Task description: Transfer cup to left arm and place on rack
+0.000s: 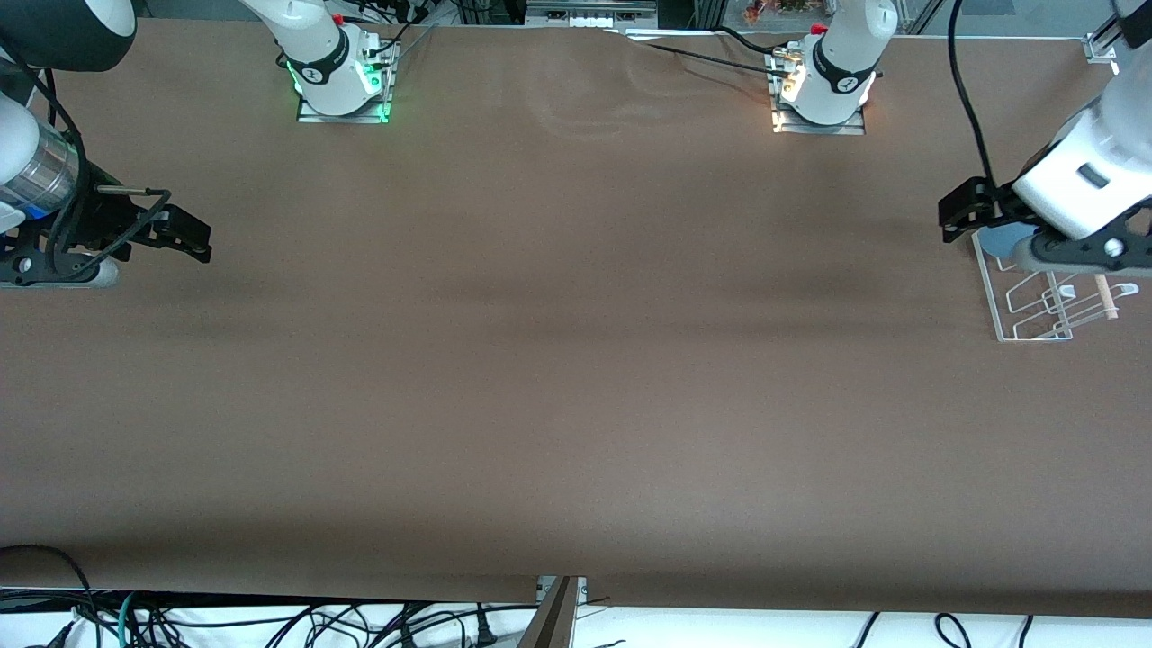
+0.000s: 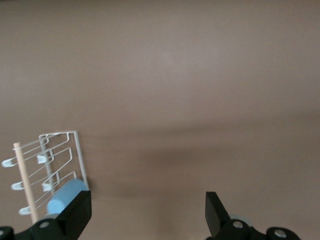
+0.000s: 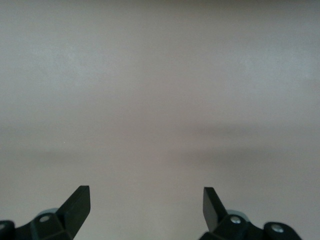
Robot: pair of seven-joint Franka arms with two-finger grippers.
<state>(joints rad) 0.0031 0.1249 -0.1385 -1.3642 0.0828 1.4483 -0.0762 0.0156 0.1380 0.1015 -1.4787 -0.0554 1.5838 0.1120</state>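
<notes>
The light-blue cup (image 1: 1002,241) (image 2: 65,196) rests on the white wire rack (image 1: 1033,310) (image 2: 60,152), at the rack's end farther from the front camera. The left hand partly hides it. A light wooden rod (image 2: 24,184) runs across the rack's top. My left gripper (image 1: 961,214) (image 2: 148,206) hangs open beside the cup, over bare table, with nothing between its fingers. At the right arm's end of the table my right gripper (image 1: 187,236) (image 3: 146,201) is open and empty above the brown cloth.
A brown cloth (image 1: 576,360) covers the whole table. The two arm bases (image 1: 340,85) (image 1: 821,94) stand along the edge farthest from the front camera. Cables (image 1: 270,621) hang below the near edge. The rack sits close to the table's end.
</notes>
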